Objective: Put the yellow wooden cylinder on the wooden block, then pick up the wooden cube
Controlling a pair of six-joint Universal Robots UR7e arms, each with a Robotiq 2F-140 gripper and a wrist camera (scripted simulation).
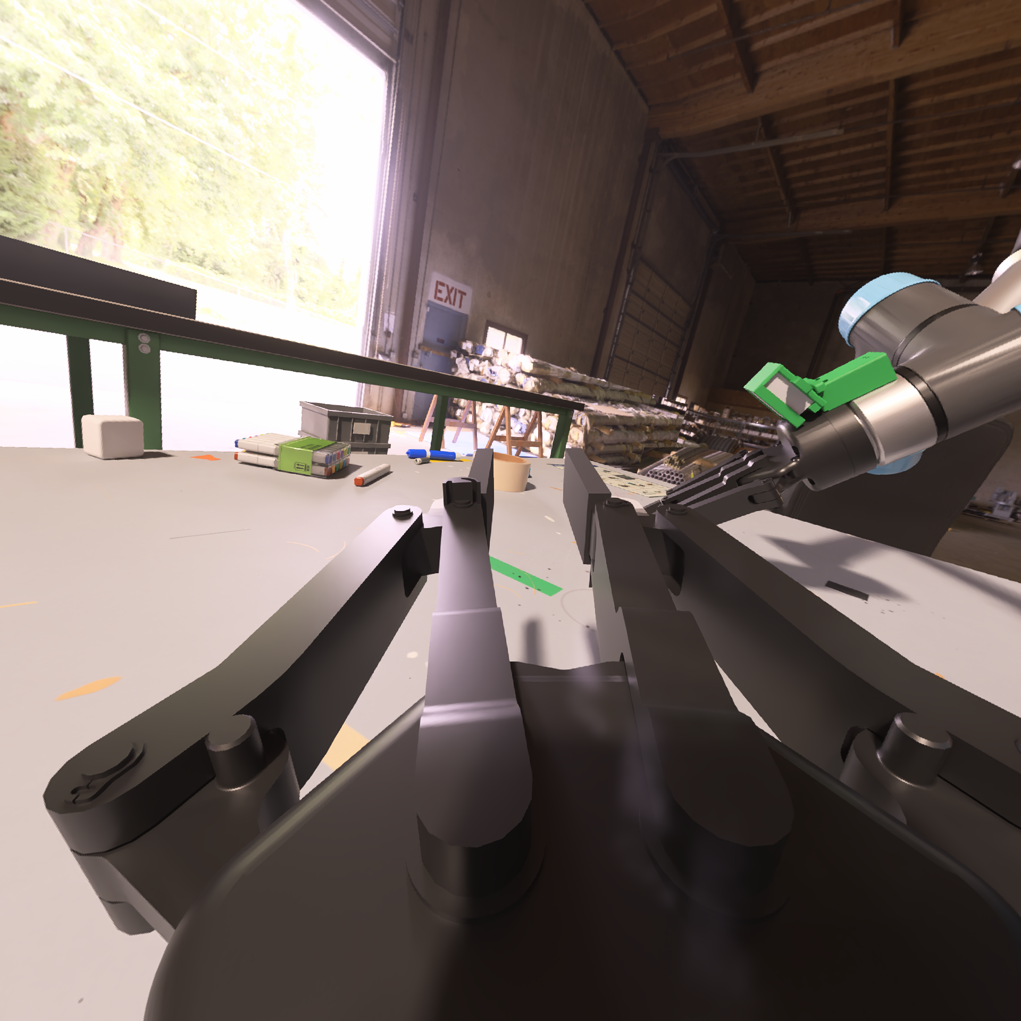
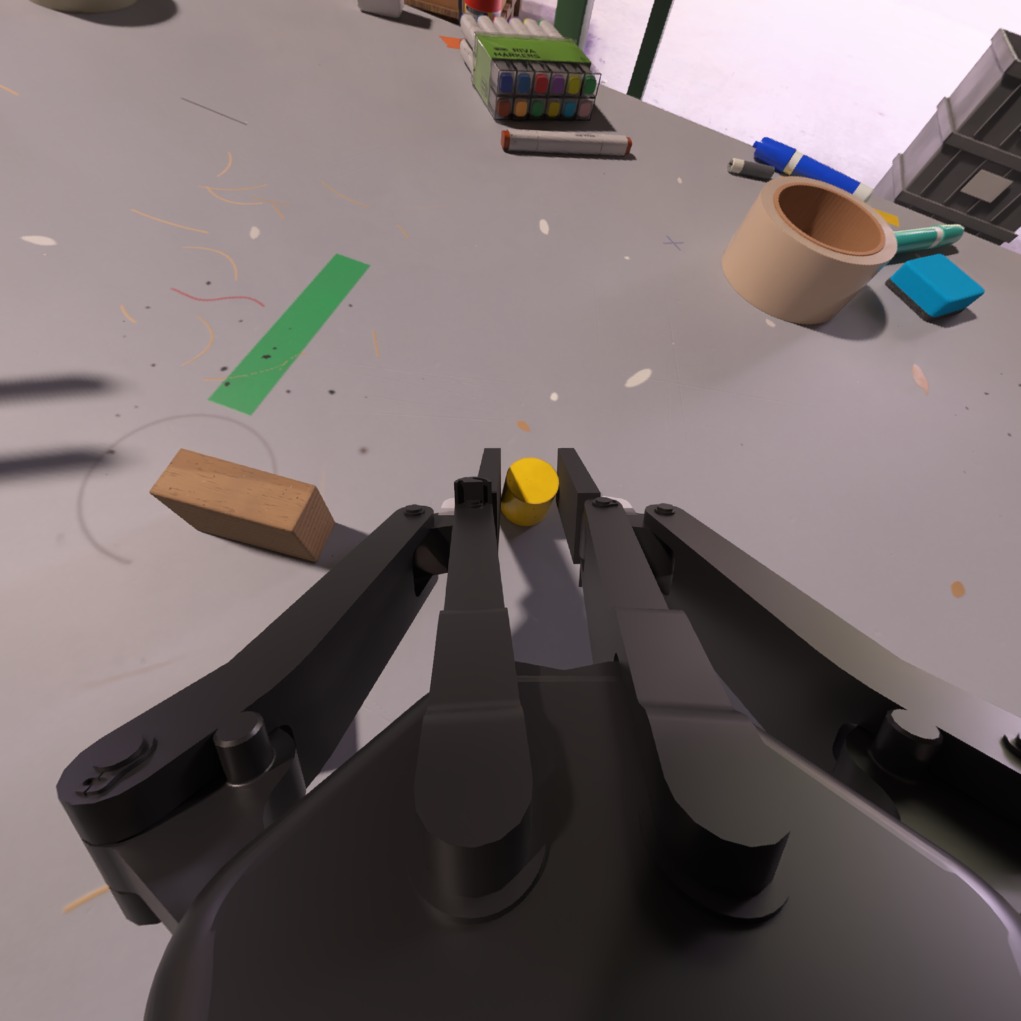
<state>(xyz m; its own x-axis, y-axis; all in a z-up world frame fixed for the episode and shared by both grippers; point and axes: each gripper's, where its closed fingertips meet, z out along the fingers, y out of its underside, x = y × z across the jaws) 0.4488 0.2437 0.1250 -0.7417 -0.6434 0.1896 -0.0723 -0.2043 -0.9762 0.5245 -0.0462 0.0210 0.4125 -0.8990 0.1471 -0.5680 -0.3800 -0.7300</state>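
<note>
Landmark throughout: the long green tape strip (image 2: 288, 333) stuck flat on the grey table (image 2: 497, 342).

Below and left of the strip: rectangular light-brown wooden block (image 2: 243, 504), lying flat, broad top face up. Probably rigid and stable enough as a landing spot, though not wide.

Right of the block, well below the strip's near end: small yellow wooden cylinder (image 2: 529, 491), upright on the table, between the fingers of the right gripper (image 2: 529, 475). Gripper parted; narrow gaps either side, not yet clamped. Likely light, hard, smooth-painted; prone to roll if tipped. Best gripped across the curved side at mid-height.

Far right of the strip: beige tape roll (image 2: 806, 251).

Left gripper (image 1: 527, 478) spread apart, empty, above the table. Wooden cube in view.
</note>
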